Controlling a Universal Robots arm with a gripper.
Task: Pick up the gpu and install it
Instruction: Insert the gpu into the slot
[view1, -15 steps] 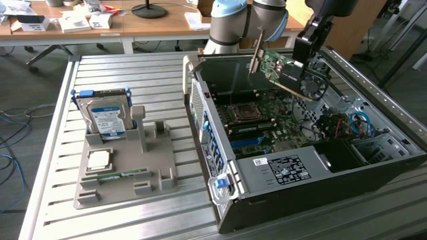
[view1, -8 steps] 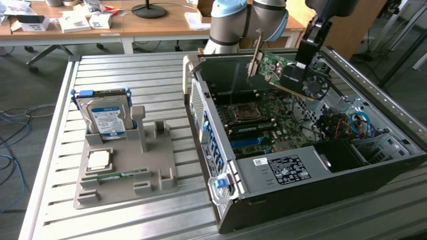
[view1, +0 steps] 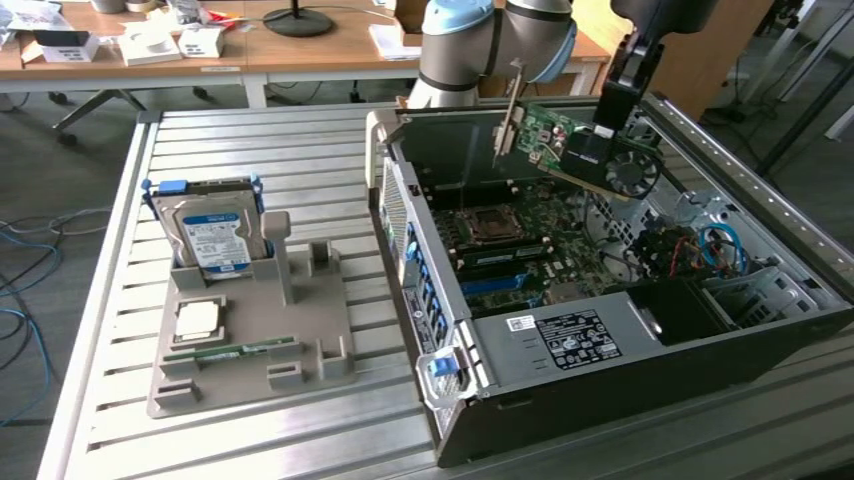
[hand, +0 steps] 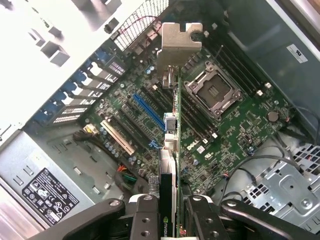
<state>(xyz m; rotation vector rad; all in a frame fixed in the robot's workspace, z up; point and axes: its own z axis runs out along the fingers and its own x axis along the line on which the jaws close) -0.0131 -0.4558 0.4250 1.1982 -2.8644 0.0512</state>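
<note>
The black two-fingered gripper (view1: 601, 135) (hand: 172, 212) is partly closed, its fingers pressed against both flat faces of the gpu (view1: 547, 135) (hand: 172, 165), a thin flat green circuit card with a round black fan. The card is clear of every surface, held on edge in the air. Its silver metal end bracket (view1: 509, 115) (hand: 179, 40) is at the end farthest from the fingers.

The gpu hangs above the inside of the open dark grey metal computer case (view1: 534, 420), over the green motherboard (view1: 534, 250) (hand: 240, 125) and not touching it. In the wrist view, the card's edge runs between the long blue expansion slot (hand: 147, 110) and the square silver processor socket (view1: 487, 225) (hand: 214, 90). The grey power supply box with a black label (view1: 567, 335) (hand: 50, 192) sits at the near end of the case.

The case rests on a ribbed aluminium table (view1: 267, 140). Well apart from it, towards the exterior view's left, a grey plastic parts stand (view1: 314, 330) holds a thick silver hard drive with a blue label (view1: 214, 235), upright in its slot. Nearer the stand's front lie a small square silver chip (view1: 198, 320) and a narrow green memory stick (view1: 240, 350).
</note>
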